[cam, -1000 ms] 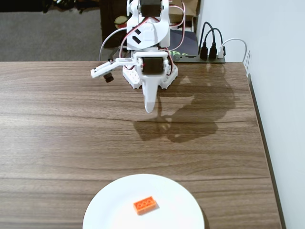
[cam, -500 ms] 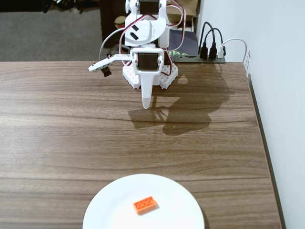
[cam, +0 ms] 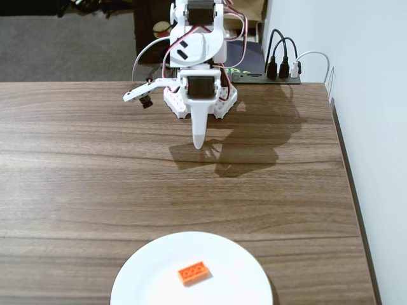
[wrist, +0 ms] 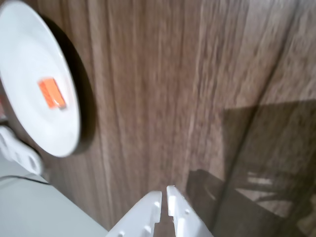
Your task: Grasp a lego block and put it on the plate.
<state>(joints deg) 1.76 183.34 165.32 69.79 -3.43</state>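
Your lego block (cam: pixel 194 272) is sitting flat on the plate (cam: pixel 146 273), a bit right of the plate's centre in the fixed view, studs up, long side slightly skewed. Wrist view shows the same: orange lego block (wrist: pixel 51 93) on the white plate (wrist: pixel 29 49) at the upper left, blurred. Plate is at the near edge of the wooden table (cam: pixel 76 178), partly cut off by the bottom of the fixed view.

Your gripper (cam: pixel 199 143) is well apart from the plate, up near the arm's base (cam: pixel 219 105) at the far side of the table, pointing down, tip above the wood with its shadow just below and to the right. In the wrist view the gripper (wrist: pixel 164 196) has its two white fingers (wrist: pixel 148 212) nearly together, only a thin slit between the tips, nothing held.

Behind the table you've got a power strip (cam: pixel 280 70) with black plugs by the wall
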